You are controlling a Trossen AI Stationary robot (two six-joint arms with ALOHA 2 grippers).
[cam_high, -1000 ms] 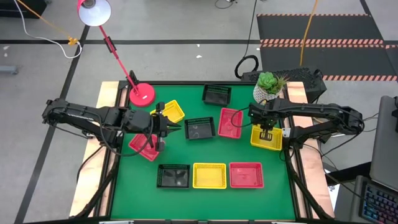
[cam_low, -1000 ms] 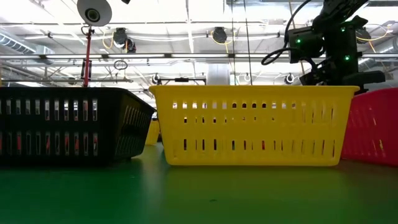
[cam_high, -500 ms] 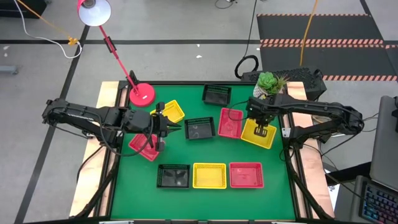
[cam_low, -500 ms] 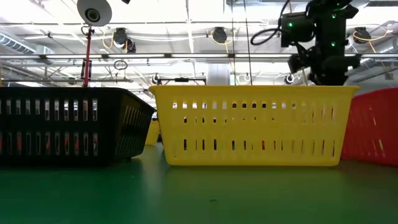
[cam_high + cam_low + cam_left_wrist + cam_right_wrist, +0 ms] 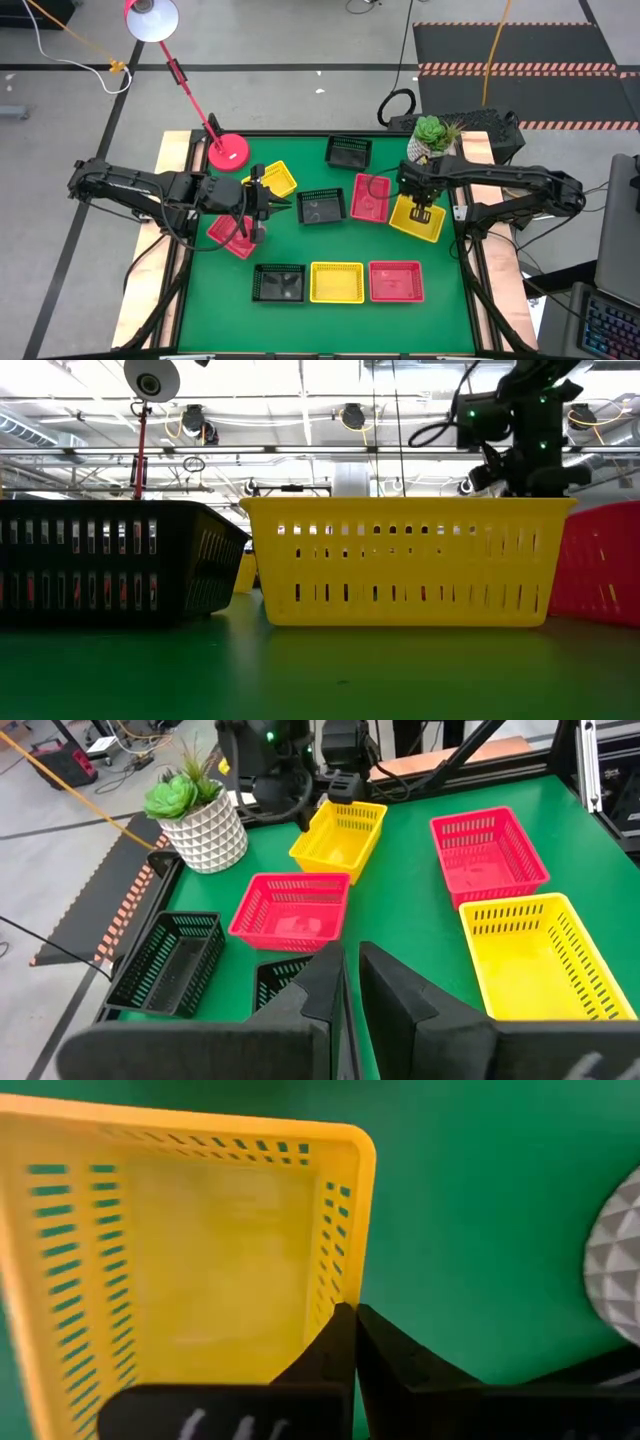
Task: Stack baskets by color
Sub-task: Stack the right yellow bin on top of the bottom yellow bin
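My right gripper points down, shut on a yellow basket at the table's right, next to a red basket. The left wrist view shows this yellow basket tilted. My left gripper hovers level at mid-left with its fingers nearly together and nothing between them. A red basket lies under the left arm and a yellow one just beyond it. Black, yellow and red baskets stand in a row near the front edge. My right gripper pinches the rim of the yellow basket's far wall between its two fingers, one inside and one outside. The fingers come from above, pointing down. The basket hangs tilted and skewed; whether its low end rests on the table I cannot tell.
Two more black baskets stand at the middle and far side. A pink lamp base is at the far left and a white plant pot at the far right, close behind the right gripper. Green mat shows between the rows.
My right gripper has gone a little toward the table's left and turned slightly, taking the yellow basket along. The basket has shifted left toward the red basket and turned about, so it now sits skewed instead of square to the table.
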